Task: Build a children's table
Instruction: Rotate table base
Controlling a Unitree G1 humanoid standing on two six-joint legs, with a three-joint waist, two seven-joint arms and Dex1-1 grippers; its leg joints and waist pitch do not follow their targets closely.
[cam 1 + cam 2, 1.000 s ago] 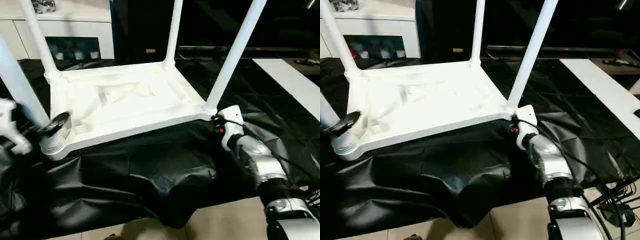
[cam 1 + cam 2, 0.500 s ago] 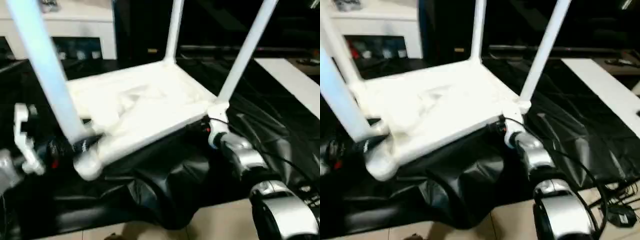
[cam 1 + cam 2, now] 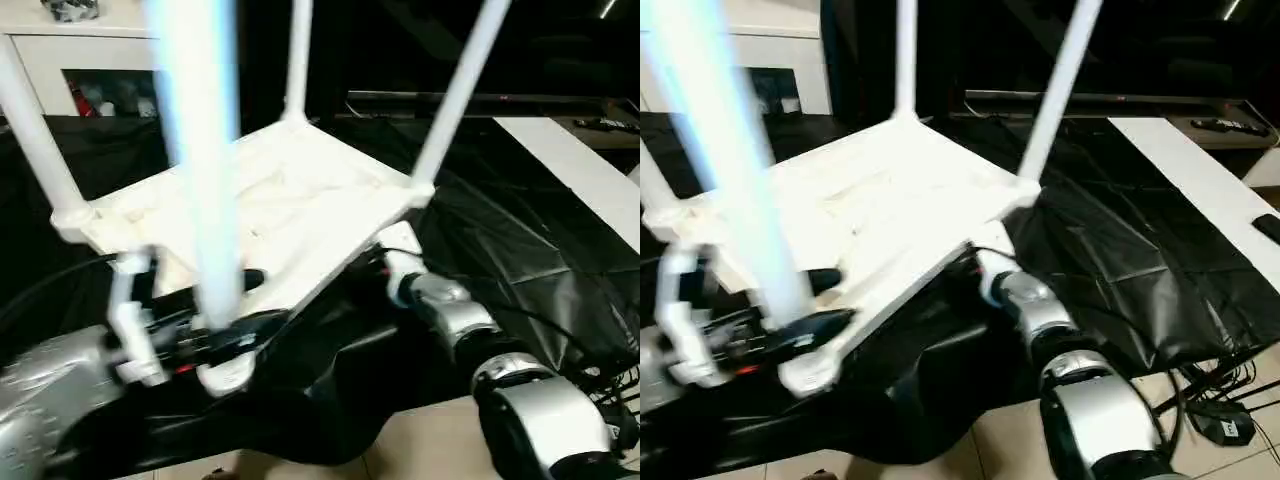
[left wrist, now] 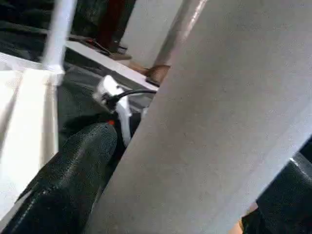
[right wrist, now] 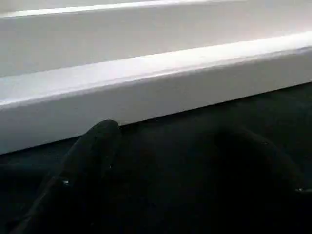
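Gripping the near-left leg (image 3: 205,190) just above its corner socket, the left end effector (image 3: 235,305) is clamping it between wide-set fingers (image 4: 68,180). The upturned children's table (image 3: 270,215) is sitting tilted over black sheeting (image 3: 500,240), centre frame. At four o'clock, the right end effector (image 5: 161,161), fingers apart, is reaching under the tabletop's edge.

Crinkly black plastic sheeting (image 3: 520,250) is covering the work surface and spilling over its edge, with beige floor tiles (image 3: 430,445) peeking out below. A white cabinet with glass doors (image 3: 95,70) is sitting at the back, and everything behind is looking pretty dark.
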